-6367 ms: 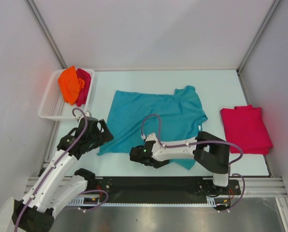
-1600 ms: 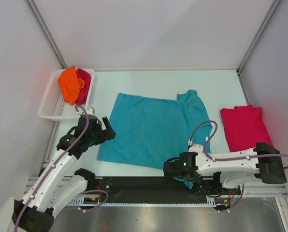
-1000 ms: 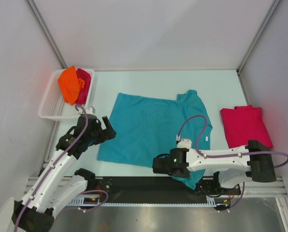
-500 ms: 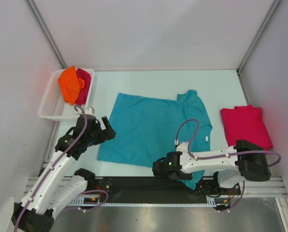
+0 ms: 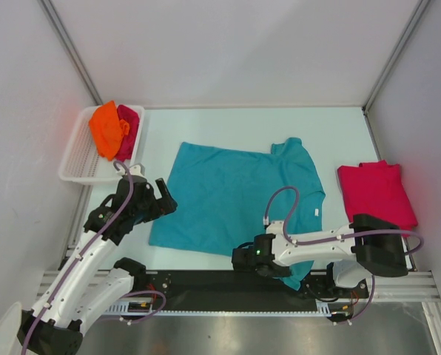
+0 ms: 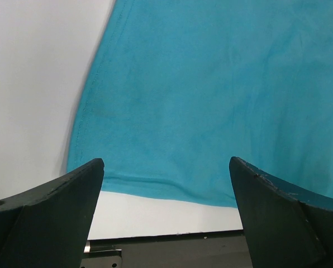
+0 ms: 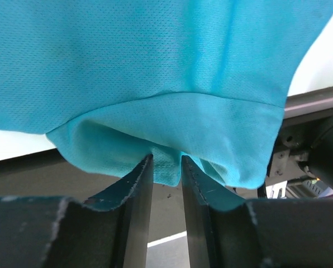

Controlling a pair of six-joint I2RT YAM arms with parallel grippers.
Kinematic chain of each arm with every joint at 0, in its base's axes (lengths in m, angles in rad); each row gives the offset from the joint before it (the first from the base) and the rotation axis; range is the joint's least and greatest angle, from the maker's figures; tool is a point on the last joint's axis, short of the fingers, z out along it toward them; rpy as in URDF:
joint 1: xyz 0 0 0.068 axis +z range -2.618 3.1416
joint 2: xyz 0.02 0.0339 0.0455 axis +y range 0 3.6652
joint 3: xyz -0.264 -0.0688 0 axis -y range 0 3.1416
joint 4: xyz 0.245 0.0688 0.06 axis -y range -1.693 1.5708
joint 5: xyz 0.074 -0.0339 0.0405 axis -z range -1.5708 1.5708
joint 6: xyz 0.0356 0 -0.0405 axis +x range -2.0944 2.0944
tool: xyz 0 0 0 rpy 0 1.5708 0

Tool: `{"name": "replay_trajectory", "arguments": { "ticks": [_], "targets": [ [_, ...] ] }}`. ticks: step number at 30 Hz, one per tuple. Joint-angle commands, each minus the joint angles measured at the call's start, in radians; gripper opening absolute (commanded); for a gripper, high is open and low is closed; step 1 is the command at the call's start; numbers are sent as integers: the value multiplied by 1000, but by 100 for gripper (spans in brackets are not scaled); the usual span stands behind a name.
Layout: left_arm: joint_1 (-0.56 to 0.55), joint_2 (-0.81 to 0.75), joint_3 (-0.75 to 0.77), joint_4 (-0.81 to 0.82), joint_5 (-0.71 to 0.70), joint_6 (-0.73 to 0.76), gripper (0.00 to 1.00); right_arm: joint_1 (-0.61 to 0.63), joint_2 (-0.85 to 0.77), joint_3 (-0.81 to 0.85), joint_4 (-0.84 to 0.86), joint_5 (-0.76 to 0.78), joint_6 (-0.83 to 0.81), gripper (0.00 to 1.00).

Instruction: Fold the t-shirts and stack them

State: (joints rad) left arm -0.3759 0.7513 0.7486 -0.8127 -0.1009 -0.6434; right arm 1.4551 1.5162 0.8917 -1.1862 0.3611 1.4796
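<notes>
The teal t-shirt (image 5: 235, 192) lies spread flat mid-table, its near right corner hanging over the front edge. My right gripper (image 5: 240, 259) is low at that edge. In the right wrist view its jaws (image 7: 166, 162) are still apart at a hanging fold of the teal t-shirt (image 7: 155, 56). My left gripper (image 5: 163, 194) hovers open above the shirt's near left corner (image 6: 211, 84), its fingers (image 6: 71, 190) wide apart and holding nothing. An orange t-shirt (image 5: 106, 129) and a crimson-pink one (image 5: 129, 127) sit crumpled in the basket. Another crimson-pink t-shirt (image 5: 376, 196) lies folded at the right.
The white slatted basket (image 5: 72, 159) stands at the back left corner. Grey walls enclose the table on three sides. The black rail (image 5: 206, 285) with the arm bases runs along the near edge, just under the hanging teal fabric.
My right gripper has slid a little left along the near edge and narrowed its jaws onto the teal fold. The left arm has not moved.
</notes>
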Motion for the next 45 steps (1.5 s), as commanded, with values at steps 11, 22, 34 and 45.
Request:
{"name": "replay_trajectory", "arguments": {
  "ticks": [11,22,34,45],
  "targets": [
    [-3,-21,63,-11,-5,27,99,10,18,-8,125,-24,-79,0],
    [-3,-12,64,-8,-2,27,100,88,19,69,-44,-42,-2,0],
    [-3,8,70,6,6,39,100,-27,52,185,-73,101,-73,55],
    [-4,42,121,1,-11,53,100,-447,154,295,315,191,-499,50]
  ]
}}
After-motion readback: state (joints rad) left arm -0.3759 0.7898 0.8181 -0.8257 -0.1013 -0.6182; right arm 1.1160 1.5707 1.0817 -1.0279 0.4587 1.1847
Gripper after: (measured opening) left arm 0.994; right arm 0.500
